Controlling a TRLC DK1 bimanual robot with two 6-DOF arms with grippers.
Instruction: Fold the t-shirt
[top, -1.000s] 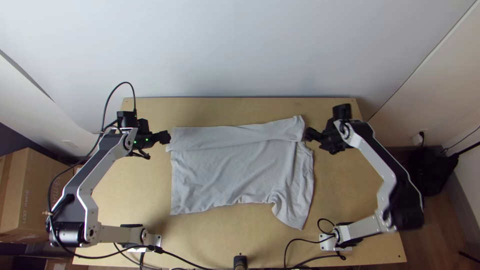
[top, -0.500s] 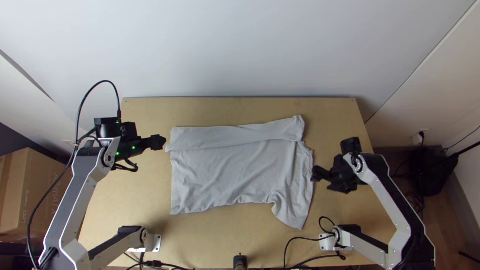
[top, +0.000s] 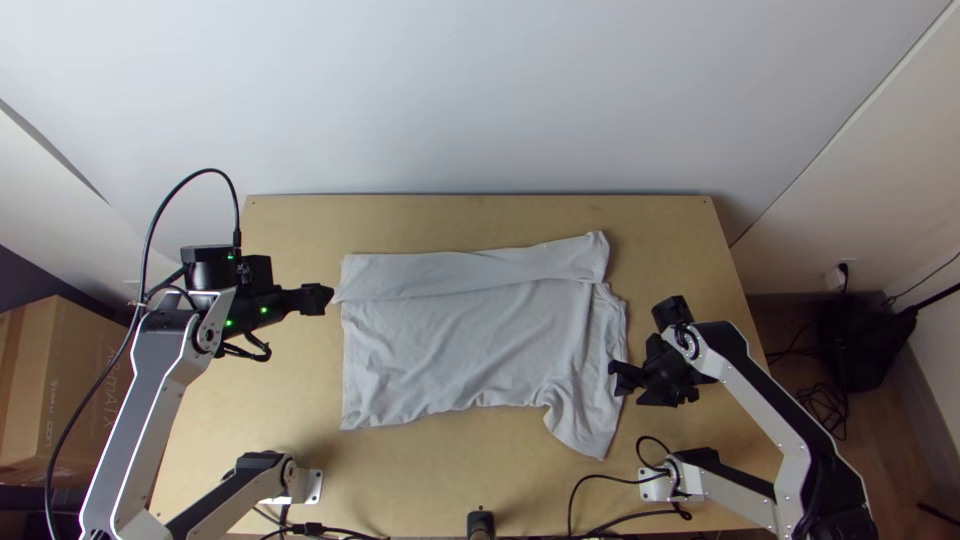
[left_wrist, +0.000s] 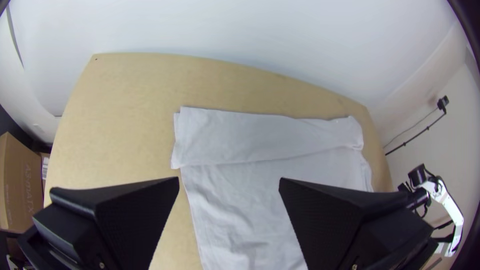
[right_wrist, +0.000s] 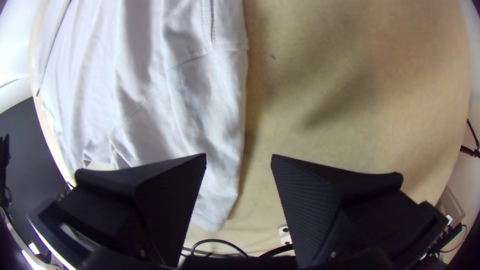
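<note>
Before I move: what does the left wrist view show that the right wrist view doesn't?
Left wrist view: the brown cardboard box and the right arm's white links.
Right wrist view: a stitched seam on the light grey cloth t-shirt, and its jutting end.
Both: the t-shirt, the light wooden table, and open black fingers, on the left end effector and right end effector respectively.

We see a light wooden table (top: 500, 215), its far edge running along a plain white wall (top: 480, 90); to the right we have another pale wall (top: 850, 180), with a small white plug (top: 836, 279) low on it; below that we make out a brown wooden floor (top: 905, 455) and a dark bulky object (top: 865, 345); to the left we find a big cardboard box (top: 60, 390); our light is soft.
</note>
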